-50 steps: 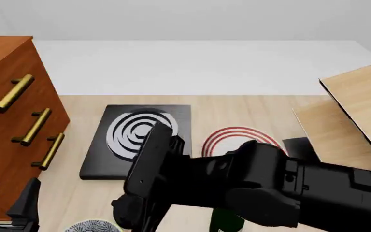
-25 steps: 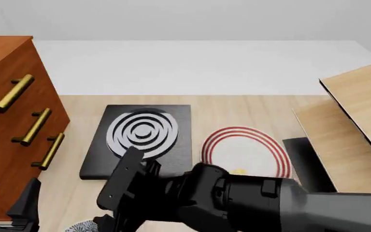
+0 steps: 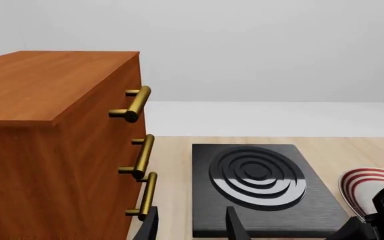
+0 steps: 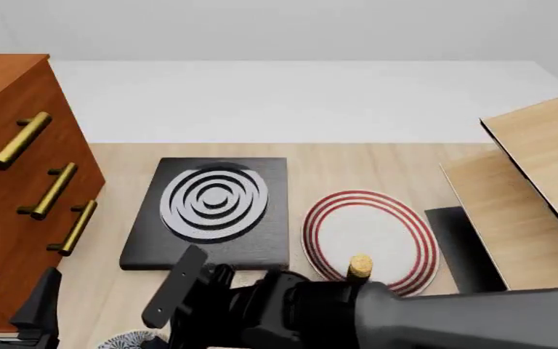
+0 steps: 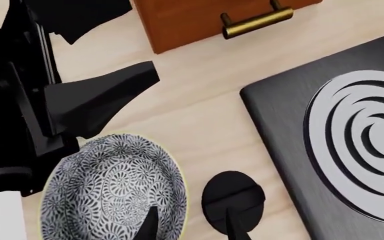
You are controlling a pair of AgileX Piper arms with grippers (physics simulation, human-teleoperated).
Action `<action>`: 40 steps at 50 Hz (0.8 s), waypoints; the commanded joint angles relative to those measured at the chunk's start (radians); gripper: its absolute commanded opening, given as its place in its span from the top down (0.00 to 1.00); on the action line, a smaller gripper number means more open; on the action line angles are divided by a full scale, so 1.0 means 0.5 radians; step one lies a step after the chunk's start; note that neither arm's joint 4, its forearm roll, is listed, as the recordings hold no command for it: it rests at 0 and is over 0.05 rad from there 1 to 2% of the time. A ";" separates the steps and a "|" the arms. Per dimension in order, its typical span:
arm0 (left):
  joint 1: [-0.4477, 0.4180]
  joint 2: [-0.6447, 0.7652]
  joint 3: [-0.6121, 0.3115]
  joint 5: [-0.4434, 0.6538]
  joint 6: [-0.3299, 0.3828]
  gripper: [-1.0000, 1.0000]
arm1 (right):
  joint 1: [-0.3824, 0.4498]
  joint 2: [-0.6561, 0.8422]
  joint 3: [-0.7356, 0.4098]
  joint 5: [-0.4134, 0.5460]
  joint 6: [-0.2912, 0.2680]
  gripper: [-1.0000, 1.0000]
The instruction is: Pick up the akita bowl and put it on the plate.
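The akita bowl (image 5: 112,185), white with a dense dark pattern, sits upright on the wooden table; only a sliver of it (image 4: 134,340) shows in the front view. My right gripper (image 5: 192,227) is open just above its rim, one finger over the inside and the other outside. The plate (image 4: 371,233), white with red rings, lies flat right of the black slab and peeks into the left wrist view (image 3: 372,182). My left gripper (image 4: 9,302) is open and empty near the cabinet, close to the bowl; its fingertips (image 3: 150,227) show in its own view.
A tall wooden cabinet (image 4: 17,182) with brass handles stands at the left. A black slab with white rings (image 4: 216,207) lies beside the plate. A cork-coloured stopper (image 4: 360,265) shows at the plate's near edge. Wooden boards (image 4: 531,189) lean at the right. A small black disc (image 5: 232,200) lies beside the bowl.
My right arm has swung down and toward the near left, uncovering the plate and the stopper. The left gripper has stayed where it was.
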 commanded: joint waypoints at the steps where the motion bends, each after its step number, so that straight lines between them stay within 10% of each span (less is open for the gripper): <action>1: 0.000 0.004 0.000 -0.004 0.000 0.00 | 0.017 0.103 0.033 -0.090 0.070 0.00; 40: 0.001 -0.001 0.000 0.001 0.000 0.00 | 0.023 0.362 0.120 -0.337 0.227 0.00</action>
